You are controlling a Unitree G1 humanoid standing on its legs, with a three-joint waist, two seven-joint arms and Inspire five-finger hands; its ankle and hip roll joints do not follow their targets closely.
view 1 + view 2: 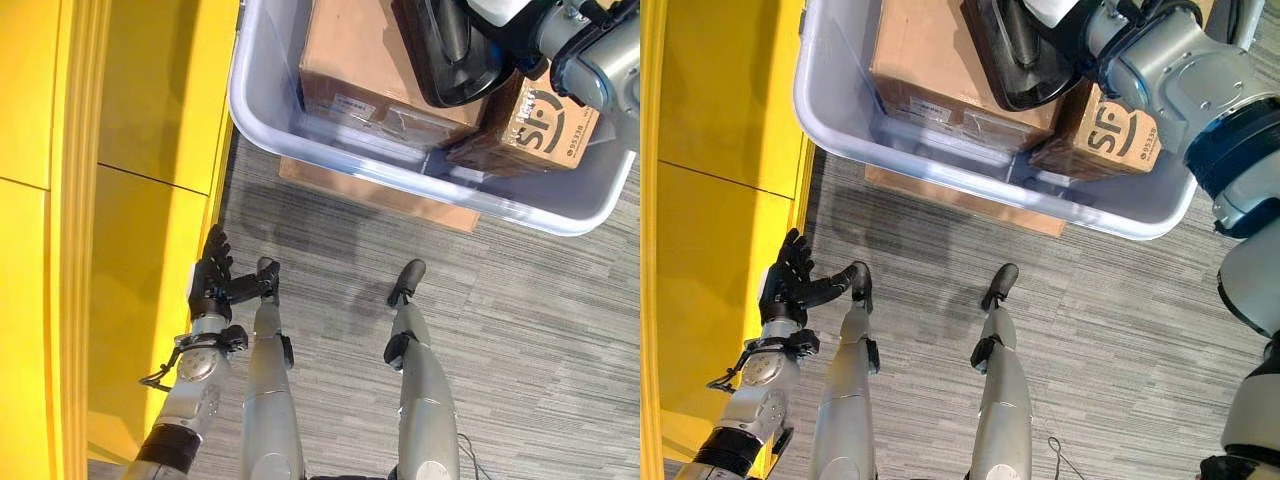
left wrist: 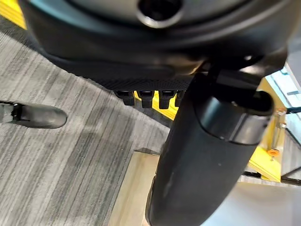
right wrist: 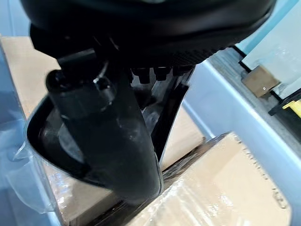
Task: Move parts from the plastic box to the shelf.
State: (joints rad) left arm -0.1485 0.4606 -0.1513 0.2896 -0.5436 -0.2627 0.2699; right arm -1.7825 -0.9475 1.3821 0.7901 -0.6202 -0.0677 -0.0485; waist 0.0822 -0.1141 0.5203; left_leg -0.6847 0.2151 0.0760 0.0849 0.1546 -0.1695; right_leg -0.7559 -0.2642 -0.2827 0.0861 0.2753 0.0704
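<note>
Plastic box (image 1: 330, 160): black part (image 1: 1012, 60) lies on cardboard boxes (image 1: 370, 70) inside, walls close on all sides. Right hand (image 3: 117, 117) reaches into the box, fingers at the part; grip cannot be told. Left hand (image 1: 213, 275) hangs low beside the yellow shelf (image 1: 120, 200), fingers relaxed, holding nothing, carpet floor (image 1: 520, 330) below.

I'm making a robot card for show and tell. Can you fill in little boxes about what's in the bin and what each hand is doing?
bin: pale plastic box on cardboard, beside a yellow shelf
inside the bin: a large cardboard box, a smaller printed cardboard box, and a black plastic part lying on top of them
right hand: reaching into the bin at the black part; its fingers are hidden, so the grip cannot be told
left hand: low by the shelf, fingers relaxed, holding nothing
</note>
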